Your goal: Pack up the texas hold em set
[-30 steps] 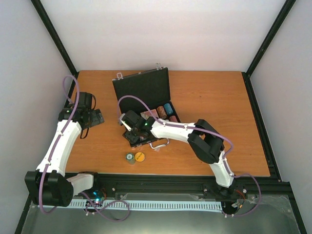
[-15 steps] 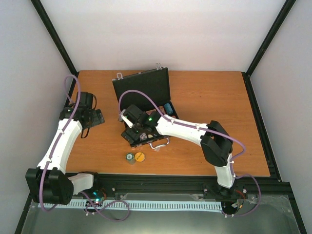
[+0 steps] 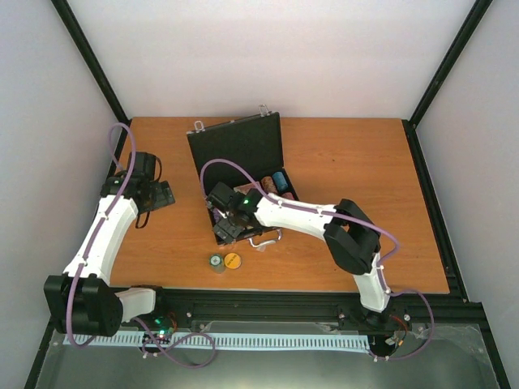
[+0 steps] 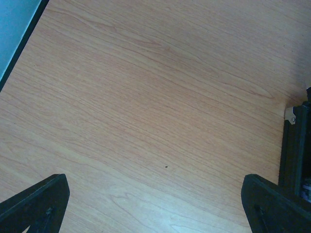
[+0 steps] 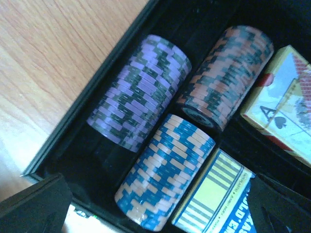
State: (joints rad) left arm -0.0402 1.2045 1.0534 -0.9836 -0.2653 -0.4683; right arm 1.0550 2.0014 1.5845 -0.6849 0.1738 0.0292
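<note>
Your right hand (image 3: 229, 225) hangs over the near left part of the open black case (image 3: 239, 146). Its fingers are spread wide and nothing is between them. Straight below it, in the tray's left corner, three chip stacks lie on their sides, touching each other: a purple stack (image 5: 141, 92) against the case wall, a brown stack (image 5: 226, 73) beside it, and a blue stack (image 5: 167, 174) just below both. A card box showing an ace of spades (image 5: 286, 107) sits next to the brown stack, and a yellow-striped box (image 5: 214, 194) lies against the blue one.

The case sits mid-desk (image 3: 365, 162) with its lid laid back toward the far side and its silver handle (image 3: 263, 241) on the near edge. A loose greenish chip stack and a flat yellow (image 3: 233, 260) disc sit touching on the desk just near of the case, outside it.

Your left hand (image 3: 156, 194) is well to the left of the case, over bare wood, fingers apart and holding nothing.
</note>
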